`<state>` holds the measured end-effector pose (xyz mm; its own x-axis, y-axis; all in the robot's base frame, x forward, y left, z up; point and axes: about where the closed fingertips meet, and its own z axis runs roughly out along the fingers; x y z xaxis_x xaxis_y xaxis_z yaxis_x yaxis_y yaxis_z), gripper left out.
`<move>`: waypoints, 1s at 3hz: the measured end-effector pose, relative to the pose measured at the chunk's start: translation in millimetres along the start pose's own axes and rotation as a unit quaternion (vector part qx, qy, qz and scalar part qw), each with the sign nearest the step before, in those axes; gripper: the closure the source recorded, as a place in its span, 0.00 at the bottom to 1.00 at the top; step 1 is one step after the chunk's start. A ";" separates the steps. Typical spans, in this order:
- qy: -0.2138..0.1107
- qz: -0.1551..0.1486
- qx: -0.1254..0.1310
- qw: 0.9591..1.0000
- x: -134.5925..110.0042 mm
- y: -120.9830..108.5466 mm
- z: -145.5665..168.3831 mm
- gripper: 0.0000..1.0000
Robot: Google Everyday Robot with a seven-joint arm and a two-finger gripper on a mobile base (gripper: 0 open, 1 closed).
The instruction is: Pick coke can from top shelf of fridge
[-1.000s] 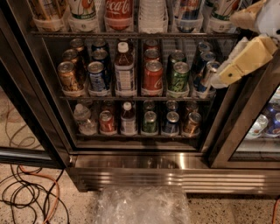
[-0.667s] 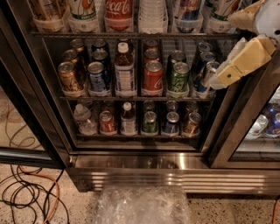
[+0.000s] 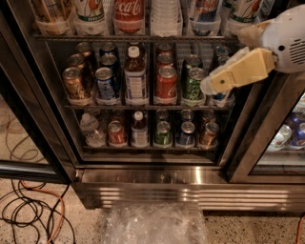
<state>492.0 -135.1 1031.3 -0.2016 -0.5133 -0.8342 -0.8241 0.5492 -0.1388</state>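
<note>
I am at the reaching step. The coke can (image 3: 128, 13) stands on the middle shelf (image 3: 95, 37) of the fridge (image 3: 152, 177). My gripper (image 3: 212, 85) hangs to the right, just beside a green can (image 3: 194, 86). It is open. Next I must go left.

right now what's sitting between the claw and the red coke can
In the camera view, one green can stands between the claw at the right and the red coke can.
</note>
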 end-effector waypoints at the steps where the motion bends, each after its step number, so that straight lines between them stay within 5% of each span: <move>1: -0.087 0.042 0.009 0.995 -34.3 6.0 22.7 0.00; 3: -0.107 0.053 0.037 0.992 -50.0 2.3 18.2 0.00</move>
<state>509.9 -96.2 1063.0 -0.1607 -0.3023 -0.9396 -0.7615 0.6436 -0.0769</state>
